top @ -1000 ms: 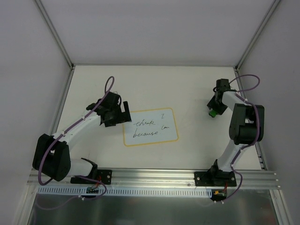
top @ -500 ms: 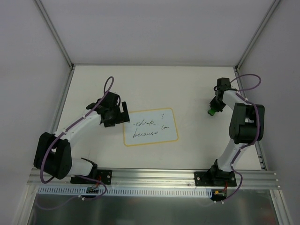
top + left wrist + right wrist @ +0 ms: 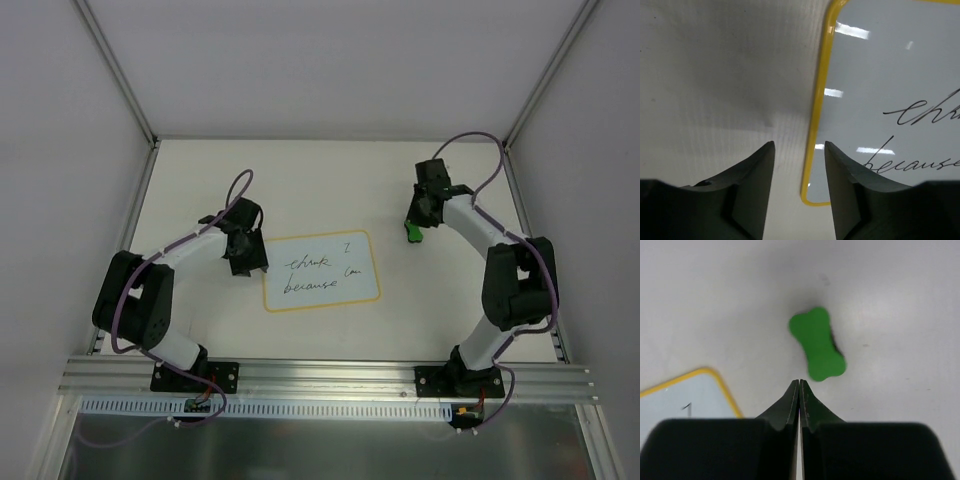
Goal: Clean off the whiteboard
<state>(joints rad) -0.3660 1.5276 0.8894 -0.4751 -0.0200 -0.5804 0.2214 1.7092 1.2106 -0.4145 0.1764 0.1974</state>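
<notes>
The whiteboard [image 3: 322,282], white with a yellow border and black handwriting, lies flat in the middle of the table. My left gripper [image 3: 253,262] hangs at its left edge. In the left wrist view the left gripper [image 3: 799,146] is open, its jaws apart above the whiteboard [image 3: 880,75] border, holding nothing. A small green bone-shaped block [image 3: 411,232] lies right of the board's far corner. My right gripper [image 3: 414,220] is over it. In the right wrist view the right gripper [image 3: 799,381] is shut and empty, with the green block [image 3: 817,344] just beyond its tips and the whiteboard [image 3: 675,405] corner at lower left.
White walls and metal frame posts [image 3: 115,70] enclose the table on three sides. An aluminium rail [image 3: 320,378] carrying both arm bases runs along the near edge.
The right arm swung left towards the board and its jaws closed; the green block now lies further left. The left arm shifted onto the board's left edge and its jaws narrowed.
</notes>
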